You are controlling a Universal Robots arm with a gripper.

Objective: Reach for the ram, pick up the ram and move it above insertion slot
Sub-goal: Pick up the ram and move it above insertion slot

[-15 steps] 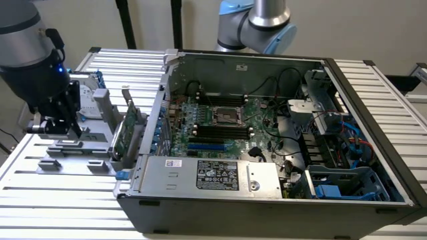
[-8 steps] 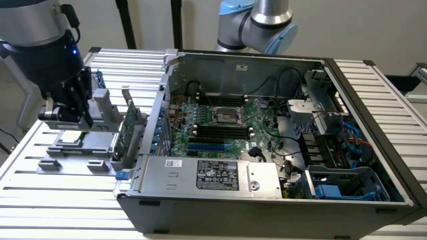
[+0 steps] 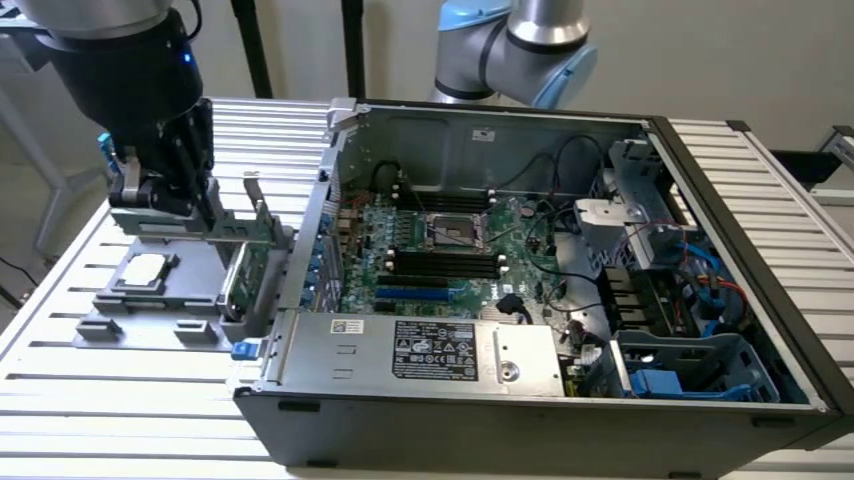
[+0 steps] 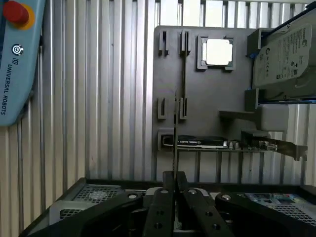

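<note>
Gripper: gripper (image 4: 170,180) is closed down narrow on the ram (image 4: 175,129), fingers (image 4: 159,205) pinching the board's flat faces from both sides.
Ram position: clamped between the fingertips, hanging clear above the grey fixture tray (image 4: 197,98). Wrist view catches it edge-on, a thin dark line running straight out from the jaws.
Ram in exterior view: sits low between the fingertips of the gripper (image 3: 163,205); the board itself is hard to make out there behind the black fingers.
Long axis: runs crosswise to the fingers, lying along the line of the empty holder clips (image 4: 183,44) on the tray beneath it.
Key relation: memory slots (image 3: 434,262) are on the motherboard (image 3: 441,250) inside the open computer case (image 3: 727,330), well apart from the gripper, toward the exterior view's right. Case side wall (image 3: 310,240) stands between the two.
Slot axis: slots are long, dark and parallel, running left-right in the exterior view.
Ram material: thin, rigid circuit board; my read is it tolerates a flat-face pinch but not twisting.
Tray: matte grey plastic with moulded clips and pockets; holds a square metal-lidded CPU (image 4: 218,52), a hard drive (image 4: 289,54) and a bracketed expansion card (image 4: 232,144).
Table: ribbed aluminium slats (image 4: 98,98), bare metal finish.
Stage: ram picked up, not yet over the slot.
</note>
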